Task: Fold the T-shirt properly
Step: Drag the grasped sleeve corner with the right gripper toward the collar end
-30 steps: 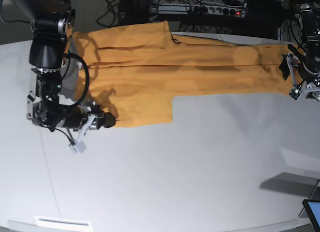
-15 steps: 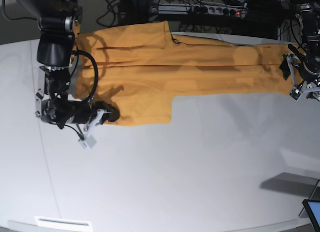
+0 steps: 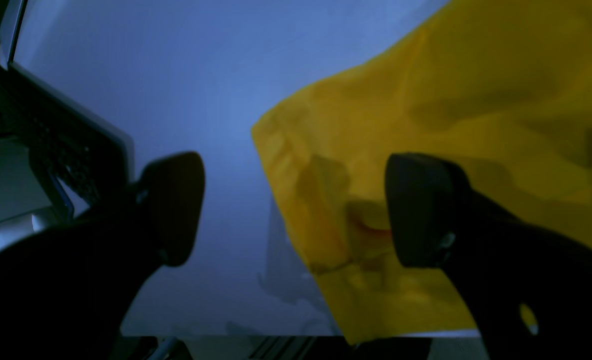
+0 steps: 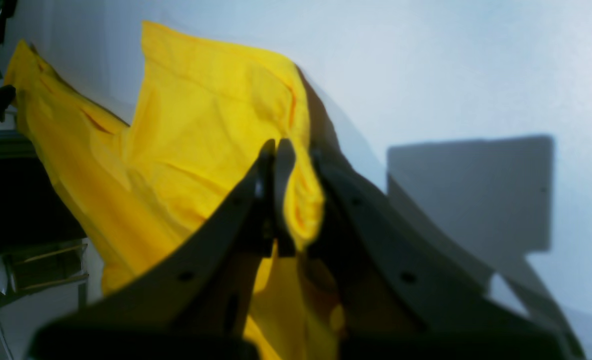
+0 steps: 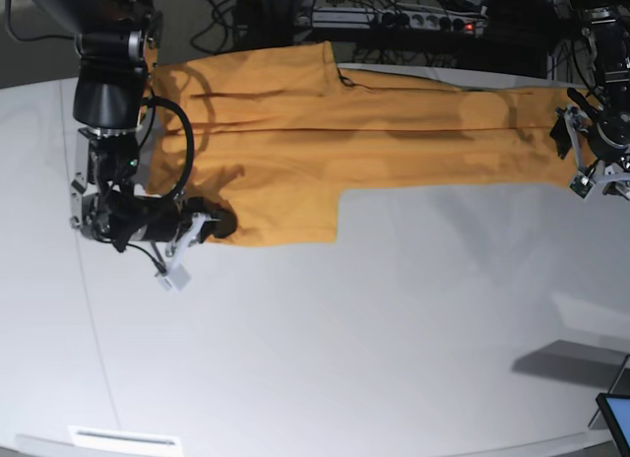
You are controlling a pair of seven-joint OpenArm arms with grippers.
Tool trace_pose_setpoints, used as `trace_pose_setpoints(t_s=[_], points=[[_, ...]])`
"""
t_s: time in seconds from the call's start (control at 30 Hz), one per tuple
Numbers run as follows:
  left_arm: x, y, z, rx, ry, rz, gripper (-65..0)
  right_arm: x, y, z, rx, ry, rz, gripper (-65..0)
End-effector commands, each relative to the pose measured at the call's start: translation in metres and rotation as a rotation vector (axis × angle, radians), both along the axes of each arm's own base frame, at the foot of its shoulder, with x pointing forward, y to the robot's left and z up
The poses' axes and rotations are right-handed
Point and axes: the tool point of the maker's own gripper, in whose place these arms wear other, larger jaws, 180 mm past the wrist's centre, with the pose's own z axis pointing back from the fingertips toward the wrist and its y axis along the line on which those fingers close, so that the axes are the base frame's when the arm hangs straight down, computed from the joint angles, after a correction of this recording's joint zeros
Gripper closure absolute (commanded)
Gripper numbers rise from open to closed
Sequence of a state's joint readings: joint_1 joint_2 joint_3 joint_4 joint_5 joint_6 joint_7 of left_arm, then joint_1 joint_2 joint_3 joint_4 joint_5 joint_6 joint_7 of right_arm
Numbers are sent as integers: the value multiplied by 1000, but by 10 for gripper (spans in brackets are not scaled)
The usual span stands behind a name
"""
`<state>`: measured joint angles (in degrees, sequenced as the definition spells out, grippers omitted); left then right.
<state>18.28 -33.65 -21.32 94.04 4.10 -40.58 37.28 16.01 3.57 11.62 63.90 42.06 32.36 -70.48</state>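
The orange-yellow T-shirt (image 5: 295,132) lies flat along the back of the white table (image 5: 394,329), one sleeve pointing toward the front. In the base view my right gripper (image 5: 215,225) sits at the shirt's front left corner. The right wrist view shows the right gripper (image 4: 296,165) shut on a bunched fold of the T-shirt (image 4: 200,125). My left gripper (image 5: 574,157) is at the shirt's far right end. Seen from the left wrist, the left gripper (image 3: 296,210) is open over a corner of the T-shirt (image 3: 451,100), with one finger (image 3: 421,210) above the cloth and the other above bare table.
A power strip (image 5: 413,22) and cables run behind the table's back edge. A white label (image 5: 123,438) lies at the front left. A dark screen corner (image 5: 615,418) shows at the front right.
My right gripper has slid a little right onto the shirt's corner and shut on the cloth. The left arm has not moved.
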Motion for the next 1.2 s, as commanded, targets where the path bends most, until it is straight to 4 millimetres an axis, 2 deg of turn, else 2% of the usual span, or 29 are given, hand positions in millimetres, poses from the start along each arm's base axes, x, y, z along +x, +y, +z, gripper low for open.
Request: trace_pose_setpoints(t_s=[0.0, 0.2, 0.37, 0.47, 0.57, 0.63, 0.8, 1.17], points=[[9, 6, 16, 30, -38, -9, -549, 9, -2, 10, -7, -30, 5, -1], [10, 6, 17, 28, -43, -8, -549, 13, 0, 28, -26, -102, 16, 0], [11, 5, 17, 24, -46, -8, -549, 14, -3, 56, -73, -204, 34, 0], [11, 5, 17, 24, -47, -10, -549, 10, -5, 67, -94, -247, 36, 0], [12, 5, 17, 24, -50, -10, -549, 2, -6, 66, -103, -254, 37, 0], [18, 5, 21, 24, -65, -10, -549, -6, -5, 60, -103, -234, 39, 0], [18, 6, 21, 30, -63, -9, -549, -20, -5, 49, -103, -203, 40, 0], [16, 5, 18, 28, -52, -10, -549, -39, -8, 70, -158, -275, 62, -1]])
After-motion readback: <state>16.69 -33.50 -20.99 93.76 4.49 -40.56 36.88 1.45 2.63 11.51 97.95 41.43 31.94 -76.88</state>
